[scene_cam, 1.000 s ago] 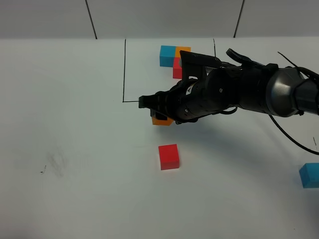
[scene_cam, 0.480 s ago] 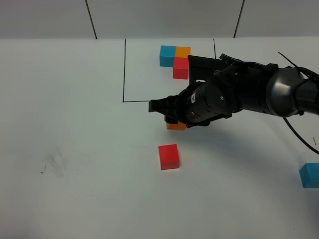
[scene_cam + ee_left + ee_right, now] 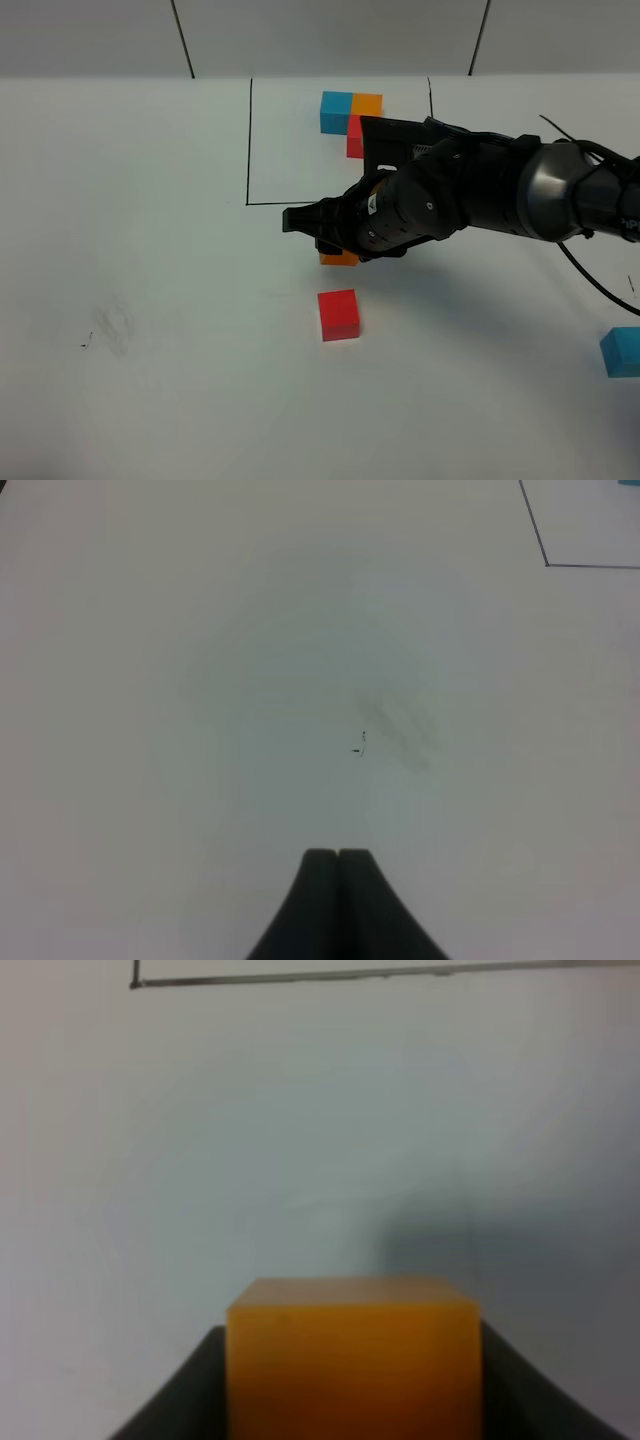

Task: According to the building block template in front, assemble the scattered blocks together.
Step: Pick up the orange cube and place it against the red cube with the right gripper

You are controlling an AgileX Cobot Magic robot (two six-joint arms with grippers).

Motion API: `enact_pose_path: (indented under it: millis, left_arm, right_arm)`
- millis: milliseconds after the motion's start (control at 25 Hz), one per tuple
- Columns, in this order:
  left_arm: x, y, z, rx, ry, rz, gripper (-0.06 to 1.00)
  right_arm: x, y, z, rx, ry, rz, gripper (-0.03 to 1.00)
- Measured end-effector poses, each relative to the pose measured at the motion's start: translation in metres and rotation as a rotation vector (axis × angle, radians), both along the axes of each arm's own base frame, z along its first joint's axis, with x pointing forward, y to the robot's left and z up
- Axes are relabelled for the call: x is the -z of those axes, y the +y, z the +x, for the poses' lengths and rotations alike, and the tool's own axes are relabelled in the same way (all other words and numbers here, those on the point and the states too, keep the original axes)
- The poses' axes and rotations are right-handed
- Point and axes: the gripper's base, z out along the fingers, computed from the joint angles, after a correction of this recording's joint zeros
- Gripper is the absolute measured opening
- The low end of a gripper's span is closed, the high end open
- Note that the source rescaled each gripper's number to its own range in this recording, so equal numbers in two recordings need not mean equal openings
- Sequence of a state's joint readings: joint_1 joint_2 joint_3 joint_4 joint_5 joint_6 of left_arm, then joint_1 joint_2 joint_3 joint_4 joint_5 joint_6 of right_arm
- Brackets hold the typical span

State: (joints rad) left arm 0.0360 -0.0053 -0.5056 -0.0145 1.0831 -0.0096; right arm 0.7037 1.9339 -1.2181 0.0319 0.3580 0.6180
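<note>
In the high view my right gripper [image 3: 335, 245], jaws half-open and clamped on the orange block [image 3: 340, 259] at mid-frame, has the red block [image 3: 338, 314] straight down-frame, close by, with the blue block [image 3: 621, 352] far lower right, while my left gripper [image 3: 338, 855] is shut and empty.

the exterior high camera sits above the near side, looking down and across the white tabletop [image 3: 150, 400] to the back wall, wide enough to take in most of the black-line rectangle [image 3: 249, 150]. the left wrist camera looks past the pressed-together left fingers [image 3: 320, 910] at bare tabletop from fairly near. the right wrist camera is very near, looking over the orange block [image 3: 352, 1360] between the right fingers [image 3: 185, 1400]. all three share the rectangle's near left corner.
</note>
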Motion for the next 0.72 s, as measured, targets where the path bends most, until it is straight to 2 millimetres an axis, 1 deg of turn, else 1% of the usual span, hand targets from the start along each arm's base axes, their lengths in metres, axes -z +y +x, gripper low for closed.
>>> enact_pose_path:
  millis: [240, 520, 720]
  left_arm:
    - [0.0, 0.0, 0.0, 0.0, 0.0, 0.0, 0.0]
    - [0.0, 0.0, 0.0, 0.0, 0.0, 0.0, 0.0]
    - [0.0, 0.0, 0.0, 0.0, 0.0, 0.0, 0.0]
  right_arm:
    - [0.015, 0.017, 0.006, -0.031, 0.033, -0.039, 0.47]
    - [0.018, 0.02, 0.004, -0.037, 0.041, -0.05, 0.47]
    - [0.033, 0.026, -0.001, -0.05, 0.067, -0.077, 0.47]
